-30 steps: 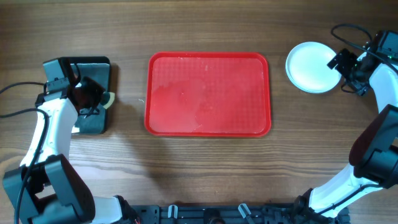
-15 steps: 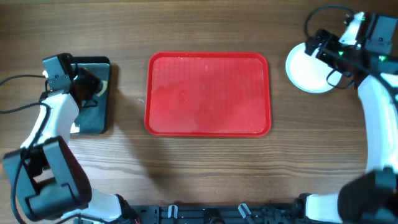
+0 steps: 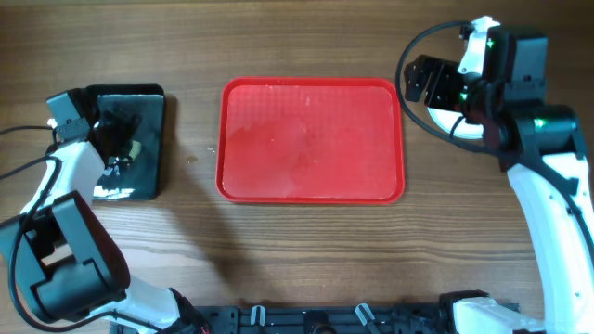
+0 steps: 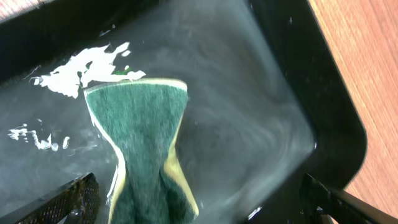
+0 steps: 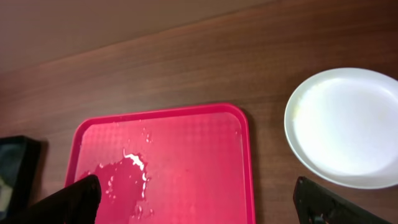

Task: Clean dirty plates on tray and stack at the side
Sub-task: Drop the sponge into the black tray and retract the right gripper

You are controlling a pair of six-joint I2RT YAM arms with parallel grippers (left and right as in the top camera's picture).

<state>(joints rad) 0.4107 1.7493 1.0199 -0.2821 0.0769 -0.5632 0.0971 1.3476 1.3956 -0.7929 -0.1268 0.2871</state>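
Plates (image 5: 348,127): off tray (image 3: 311,139), sitting on bare wood toward far-right corner of counter, just beside tray's right rim but not touching. Only top one visible, plain white, looks clean; can't tell how many under it. From overhead mostly hidden under right arm (image 3: 548,181), just a white sliver showing.

Tray: mid-counter, nothing on it except wet patch (image 5: 130,171) w/ droplets on its left half, prob. wash water. Judging by that, cleaning + stacking look done or nearly so.

Right gripper (image 5: 196,198): fingers spread wide, nothing btwn them. Hovering above tray's far-right corner, cam taking in tray and plates together. No contact w/ either, so reads as clear of the stack.

Left gripper (image 4: 198,199): also spread wide, clamping nothing. Positioned low over black tray (image 4: 273,93) by left edge of counter. Sponge (image 4: 146,143) lying inside it, green scrub face up, yellow foam at edges, curled over on itself. Lower end runs down btwn fingers but not pinched as far as visible. Sensible drop spot: wet film stays in black tray, keeps drips off wood.

Likely left to do: pull both arms back. Risk: right arm passing low over stack and nudging it.
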